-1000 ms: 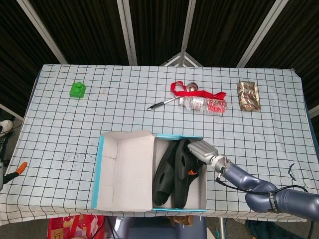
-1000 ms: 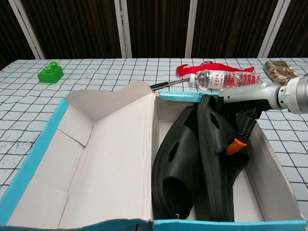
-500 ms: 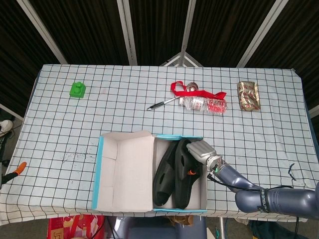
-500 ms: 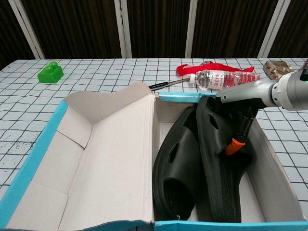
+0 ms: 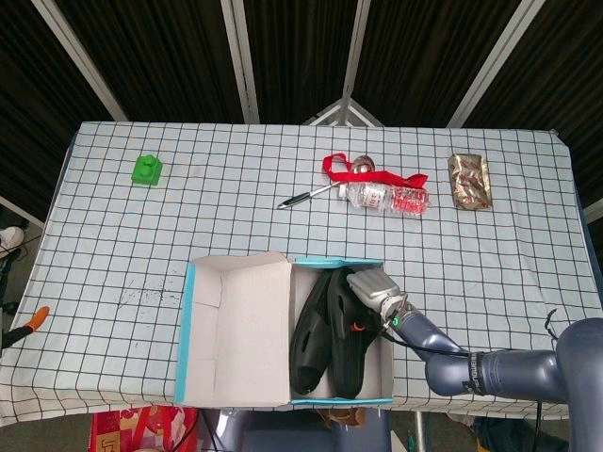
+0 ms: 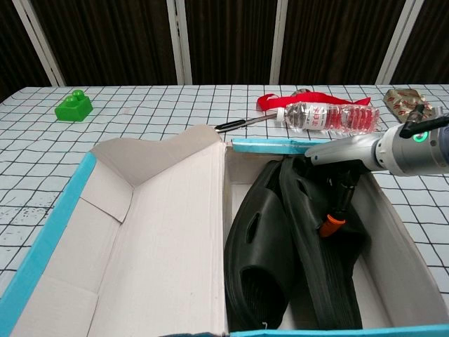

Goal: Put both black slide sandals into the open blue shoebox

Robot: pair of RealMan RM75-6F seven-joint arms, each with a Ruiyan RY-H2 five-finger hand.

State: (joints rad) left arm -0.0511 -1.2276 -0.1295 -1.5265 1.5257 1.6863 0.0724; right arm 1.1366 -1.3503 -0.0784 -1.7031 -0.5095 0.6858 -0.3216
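Shoebox [image 5: 231,325] is my landmark, sitting at the near edge of the checkered surface [image 5: 141,245], its blue rim showing and its pale lid flap [image 6: 140,232] folded open on the left side. Far off to the left and beyond the box, a green toy block [image 5: 146,169] sits alone. At the surface's left edge, level with the box, an orange-tipped finger of my left hand pokes into sight.

Now into the box itself: both black slide sandals are inside the right compartment, side by side and touching. The left sandal [image 6: 259,260] leans on its edge against the dividing wall, and the right sandal [image 6: 319,267] lies tilted up against it.

Beyond the box, toward the far side, a ladle [image 5: 303,199] lies angled, then a red ribbon [image 5: 363,172] lying just behind a clear water bottle [image 5: 386,198], and further right a crinkled gold packet [image 5: 469,181].

My right hand [image 5: 375,290] is over the right half of the box, reaching in from the right wall. Its fingers [image 6: 342,196] point down into the box, the orange tip resting on the strap of the right sandal. I cannot tell whether I'm actually pinching that sandal or only touching it; the fingers are bunched close and partly hidden by the palm. My left hand is partly visible at the left edge of the head view.
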